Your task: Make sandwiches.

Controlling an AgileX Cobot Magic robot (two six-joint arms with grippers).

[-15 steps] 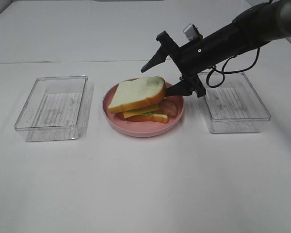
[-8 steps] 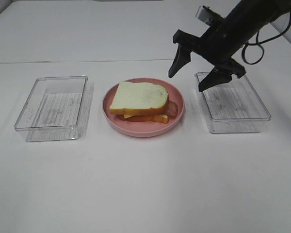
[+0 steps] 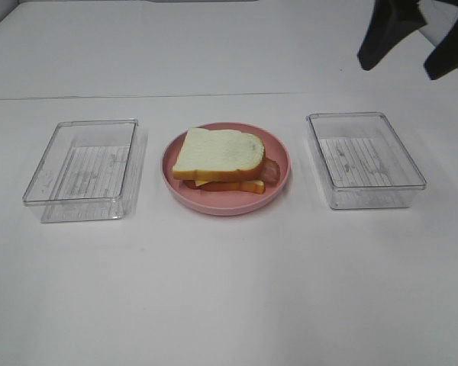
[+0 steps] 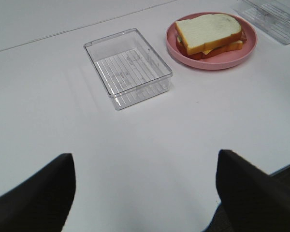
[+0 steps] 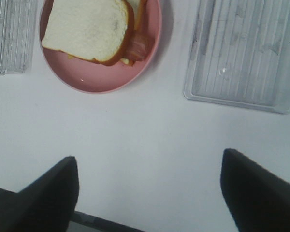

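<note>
A white table (image 3: 229, 290) is seen, bare along its near edge. Mid-table, a pink plate (image 3: 221, 203) carrying the sandwich (image 3: 217, 158) is flanked by two clear trays (image 3: 84, 169) (image 3: 365, 158). Both the right gripper (image 3: 412, 38), raised by the far right corner, and the left gripper (image 4: 145, 193) are spread wide, nothing held.

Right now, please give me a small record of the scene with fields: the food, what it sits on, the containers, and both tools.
food: one sandwich, white bread on top, yellow cheese and reddish bacon showing at the edge
support: round pink plate on the white table
left tray: clear plastic, nothing inside
right tray: clear plastic, nothing inside
left tool: open, holding nothing, above bare table
right tool: open, holding nothing, raised at the far right, touching neither plate nor tray
</note>
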